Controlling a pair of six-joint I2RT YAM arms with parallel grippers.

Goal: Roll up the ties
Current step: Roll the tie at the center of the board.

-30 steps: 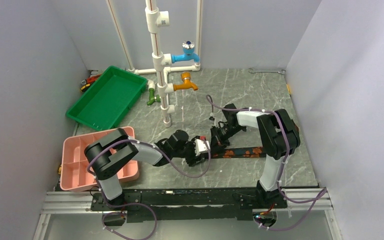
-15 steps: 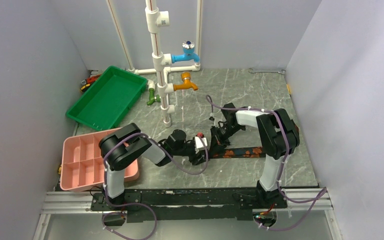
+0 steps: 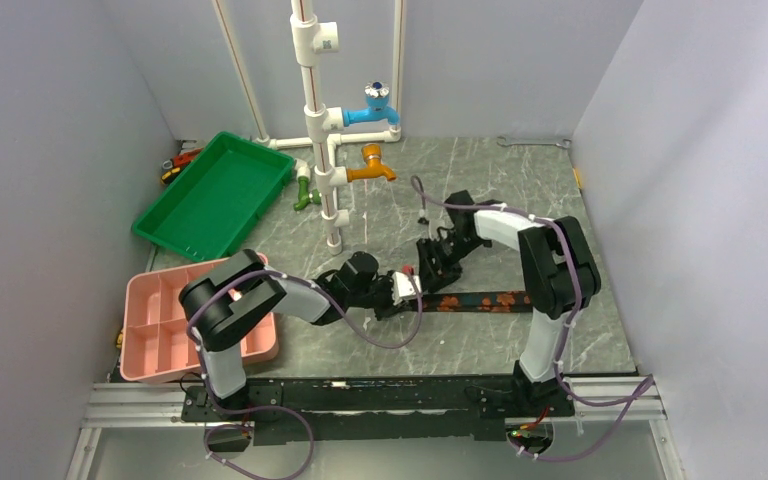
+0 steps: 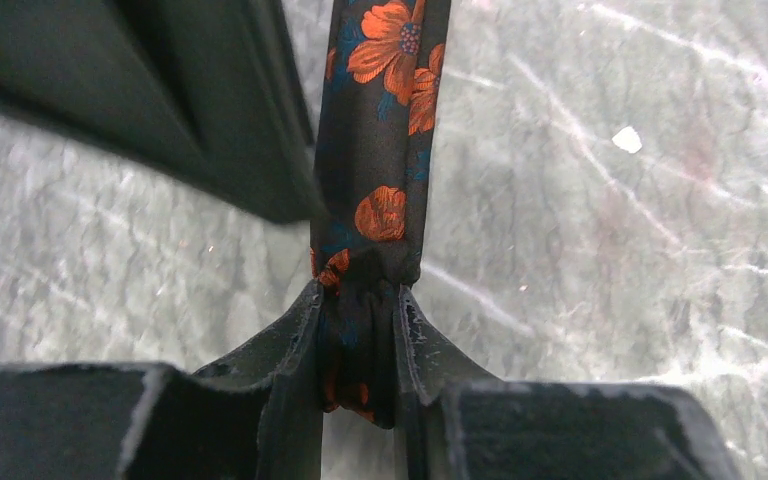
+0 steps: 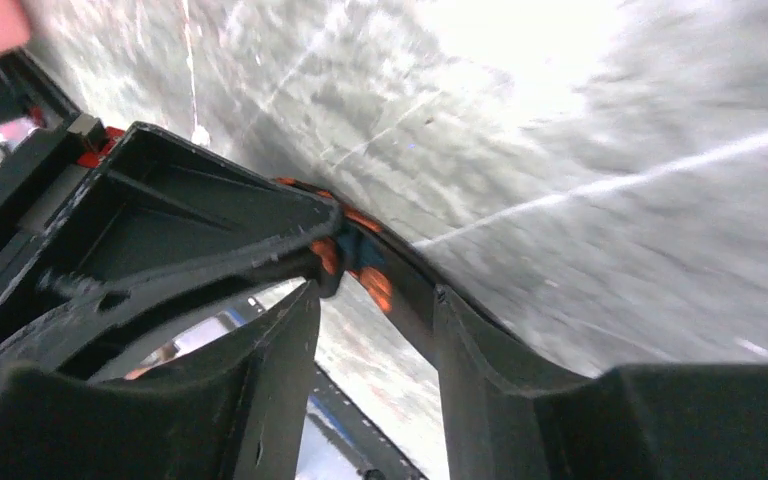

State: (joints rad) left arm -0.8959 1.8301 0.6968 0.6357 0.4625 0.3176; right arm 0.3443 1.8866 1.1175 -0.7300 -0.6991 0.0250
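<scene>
The tie (image 3: pixel 480 300), black with orange-red flowers, lies stretched left to right on the marble table in front of the right arm. My left gripper (image 3: pixel 407 291) is at its left end. In the left wrist view the left gripper (image 4: pixel 360 340) is shut on the bunched end of the tie (image 4: pixel 385 110), which runs straight away from it. My right gripper (image 3: pixel 430 262) hovers just behind that end. In the right wrist view the right gripper (image 5: pixel 375 292) is open, with a fold of the tie (image 5: pixel 372 272) at its fingertips, beside the left gripper's body.
A white pipe stand (image 3: pixel 322 150) with blue and orange taps rises at the back centre. A green tray (image 3: pixel 215 195) lies back left. A pink compartment box (image 3: pixel 160 325) sits by the left arm. A wrench (image 3: pixel 535 143) lies at the back right.
The left arm has shifted and its gripper has moved slightly back and right with the tie's end. The right gripper has drawn back a little. The tie lies a bit straighter.
</scene>
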